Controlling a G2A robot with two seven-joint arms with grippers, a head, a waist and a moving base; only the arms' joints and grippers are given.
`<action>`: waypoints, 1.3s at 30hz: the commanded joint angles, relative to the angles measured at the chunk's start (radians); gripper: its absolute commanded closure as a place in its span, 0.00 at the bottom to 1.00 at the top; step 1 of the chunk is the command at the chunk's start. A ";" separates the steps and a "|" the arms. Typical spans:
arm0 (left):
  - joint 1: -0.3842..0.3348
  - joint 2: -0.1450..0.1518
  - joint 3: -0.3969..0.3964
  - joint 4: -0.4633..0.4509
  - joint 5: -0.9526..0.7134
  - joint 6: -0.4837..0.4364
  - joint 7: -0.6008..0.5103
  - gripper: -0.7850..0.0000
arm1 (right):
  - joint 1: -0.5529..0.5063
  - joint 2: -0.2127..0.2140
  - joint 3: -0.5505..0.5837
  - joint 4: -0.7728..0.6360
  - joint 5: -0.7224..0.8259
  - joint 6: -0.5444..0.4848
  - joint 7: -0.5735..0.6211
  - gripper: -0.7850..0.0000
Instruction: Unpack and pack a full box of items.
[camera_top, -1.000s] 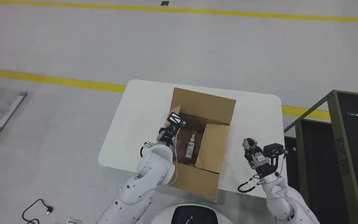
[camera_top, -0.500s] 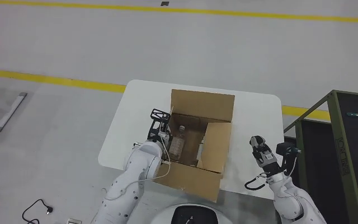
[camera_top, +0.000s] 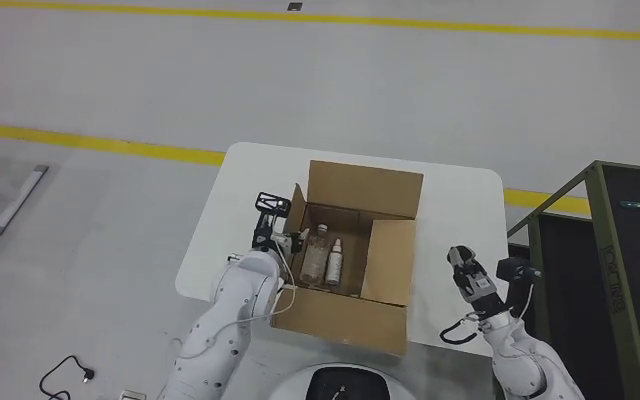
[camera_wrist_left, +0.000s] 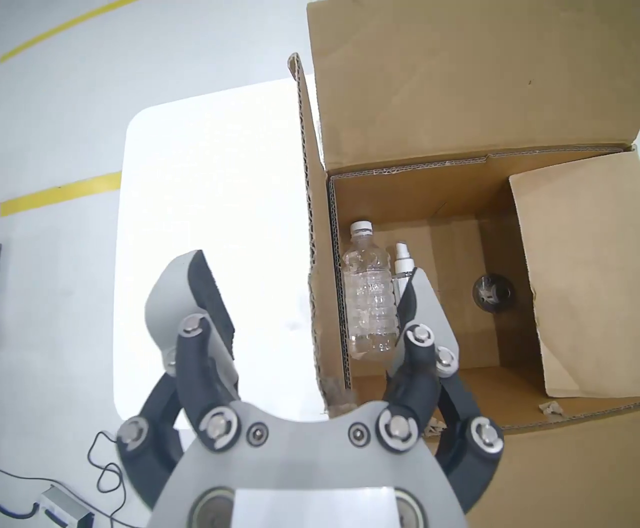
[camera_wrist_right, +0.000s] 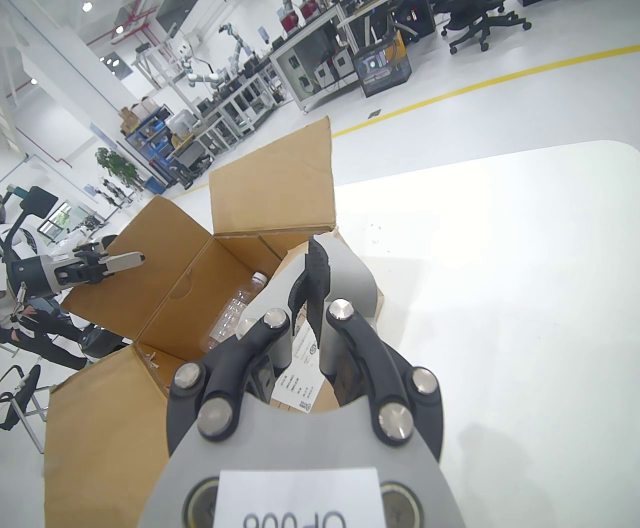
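Observation:
An open cardboard box (camera_top: 345, 315) stands mid-table with its flaps up. Inside lie a clear plastic bottle (camera_top: 314, 256) (camera_wrist_left: 367, 295), a small white spray bottle (camera_top: 336, 261) (camera_wrist_left: 403, 257) beside it, and a dark round item (camera_wrist_left: 492, 294). My left gripper (camera_top: 285, 227) (camera_wrist_left: 305, 280) is open at the box's left side. It straddles the upright left flap (camera_wrist_left: 306, 190), one finger outside and one over the spray bottle. My right gripper (camera_top: 462, 270) (camera_wrist_right: 316, 252) is shut on nothing, above the table to the right of the box.
The white table (camera_top: 455, 205) has bare surface to the right of the box and along its far edge. A dark green metal rack (camera_top: 592, 270) stands close to the table's right side. The box's right flap (camera_top: 392, 262) leans inward.
My left gripper has drawn out of the box toward its left side, and the left flap now stands up. The box's items show more fully. My right gripper drifted slightly right and nearer.

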 joint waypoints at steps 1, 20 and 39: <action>0.004 0.001 -0.001 -0.008 0.013 -0.006 0.004 0.00 | 0.000 0.000 -0.002 0.000 -0.009 0.002 0.000 1.00; 0.038 0.010 -0.037 -0.041 0.259 0.036 0.040 0.00 | 0.001 -0.006 -0.018 -0.004 -0.026 0.020 0.003 1.00; -0.006 0.000 -0.012 0.118 0.464 0.063 -0.004 0.00 | 0.007 -0.009 -0.019 -0.005 -0.033 0.029 0.005 1.00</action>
